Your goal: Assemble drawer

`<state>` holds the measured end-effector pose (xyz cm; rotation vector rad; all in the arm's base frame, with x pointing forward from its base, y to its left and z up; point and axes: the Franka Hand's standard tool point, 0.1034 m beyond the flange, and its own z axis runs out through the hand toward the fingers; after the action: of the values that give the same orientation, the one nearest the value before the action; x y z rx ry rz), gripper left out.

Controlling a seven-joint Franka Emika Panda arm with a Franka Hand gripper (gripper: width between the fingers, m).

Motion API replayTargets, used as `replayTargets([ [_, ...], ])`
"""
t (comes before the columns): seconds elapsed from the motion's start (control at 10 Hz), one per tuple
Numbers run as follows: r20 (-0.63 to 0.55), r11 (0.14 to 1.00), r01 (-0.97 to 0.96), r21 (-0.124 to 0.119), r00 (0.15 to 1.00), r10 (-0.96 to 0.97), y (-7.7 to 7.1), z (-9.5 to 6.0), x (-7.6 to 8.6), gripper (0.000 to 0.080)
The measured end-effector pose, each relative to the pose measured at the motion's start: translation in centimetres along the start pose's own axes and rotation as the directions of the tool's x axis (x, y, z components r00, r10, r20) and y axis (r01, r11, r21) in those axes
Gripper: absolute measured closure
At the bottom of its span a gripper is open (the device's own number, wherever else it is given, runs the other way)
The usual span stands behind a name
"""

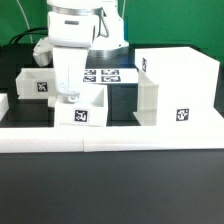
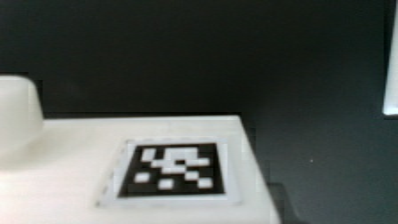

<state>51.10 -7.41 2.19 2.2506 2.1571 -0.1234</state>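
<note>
the white drawer case (image 1: 175,85) stands right of frame on the black worktop (image 1: 110,190). a small tagged tray (image 1: 85,110) sits centre-left, a second tray (image 1: 35,85) far left. the jaws hang above the centre-left tray; open or closed, i cannot tell.

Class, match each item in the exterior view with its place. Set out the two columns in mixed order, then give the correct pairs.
Items:
1. large case
2. marker board
3. border rail
4. robot arm

Places:
A. along the front, nearest the camera
B. top of the picture, left of centre
C. the exterior view's right
D. centre of the scene, lying flat

Pairs: 1-C, 2-D, 3-A, 4-B
</note>
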Motion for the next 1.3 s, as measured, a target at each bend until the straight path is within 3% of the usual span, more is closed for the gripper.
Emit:
replayTargets([
  [0.1,-0.002,0.997,-0.010,-0.073,1.000,0.010,0.4,0.0,0.5,0.0757],
  [0.2,-0.006,0.992,-0.021,-0.125,1.000,0.021,0.3,0.1,0.9,0.0757],
  [0.6,-0.010,0.992,-0.050,-0.118,0.999,0.050,0.1,0.3,0.9,0.0757],
  [0.7,-0.014,0.992,-0.060,-0.115,0.998,0.059,0.1,0.3,1.6,0.0757],
  [0.9,-0.007,0.997,-0.036,-0.075,0.999,0.036,0.8,-0.2,3.1,0.0757],
  [1.2,-0.005,0.997,-0.042,-0.063,0.999,0.041,0.8,-0.2,2.9,0.0757],
  [1.3,-0.003,0.998,-0.042,-0.041,0.999,0.042,0.7,-0.2,2.9,0.0757],
])
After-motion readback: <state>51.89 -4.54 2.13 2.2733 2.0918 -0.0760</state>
